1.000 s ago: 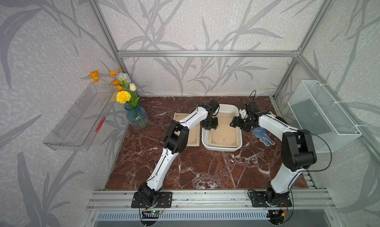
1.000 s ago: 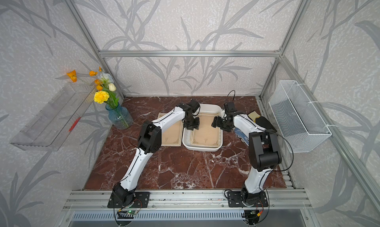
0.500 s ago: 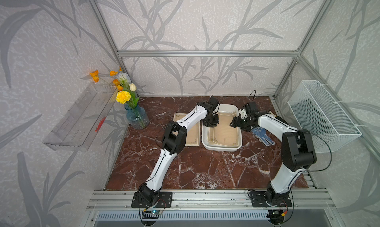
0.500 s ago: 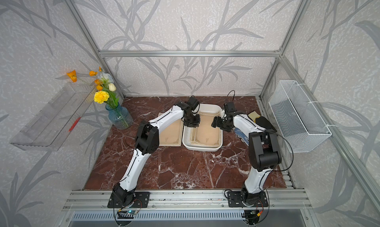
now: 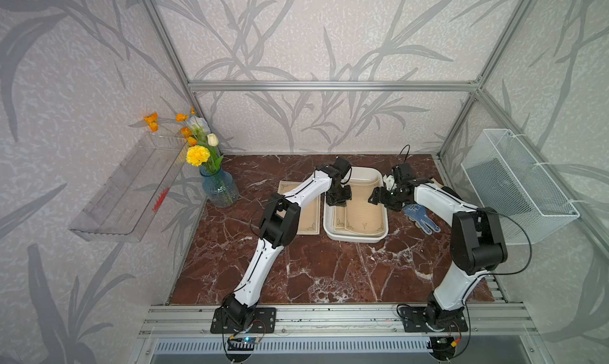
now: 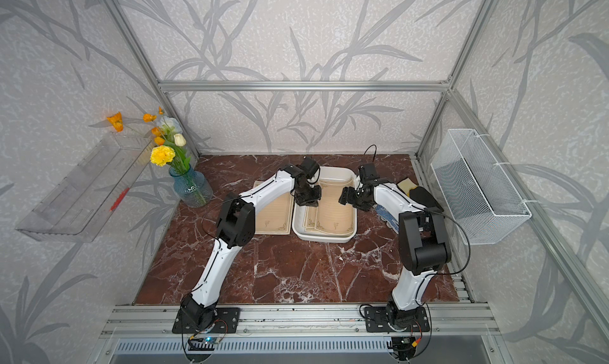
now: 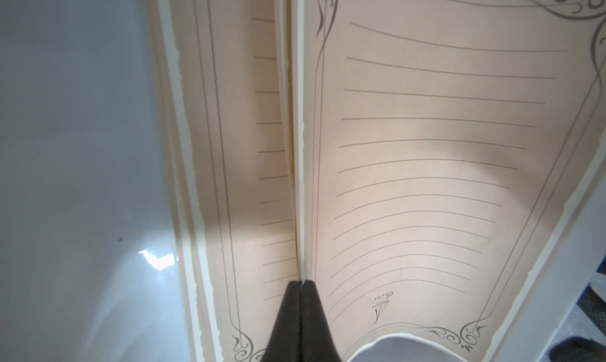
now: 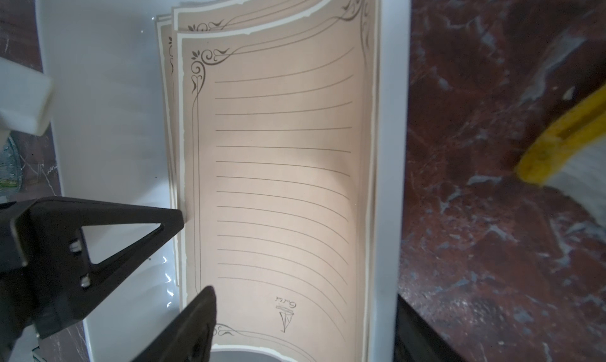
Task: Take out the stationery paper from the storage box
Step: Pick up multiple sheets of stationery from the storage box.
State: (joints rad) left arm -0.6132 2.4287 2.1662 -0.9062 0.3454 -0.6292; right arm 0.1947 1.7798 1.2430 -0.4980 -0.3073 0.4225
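The paper (image 5: 361, 214) lies as a small stack in the box (image 5: 355, 239), mid-bench toward the far side. It is crowded against the box's right wall, and its top sheet (image 7: 426, 180) arches up off the rest. I judge it feather-light, limp and smooth. It bows at a touch, would crease under a hard squeeze, and may drag a neighbour along. The place to take it is a free long edge, thinly, one sheet at a time. My left jaws are pressed together on that top sheet's left edge, pinching it, a single sheet as far as I can tell. My right jaws stand spread over the box's right side, holding nothing. A loose sheet (image 5: 308, 219) lies flat on the bench (image 5: 329, 273) just left of the box, and a glove (image 5: 421, 216) lies just right of it. Against a second ago, my left jaws have gone from part-open to shut, the top sheet has gone from flatter to bowed, and my right arm has not stirred.
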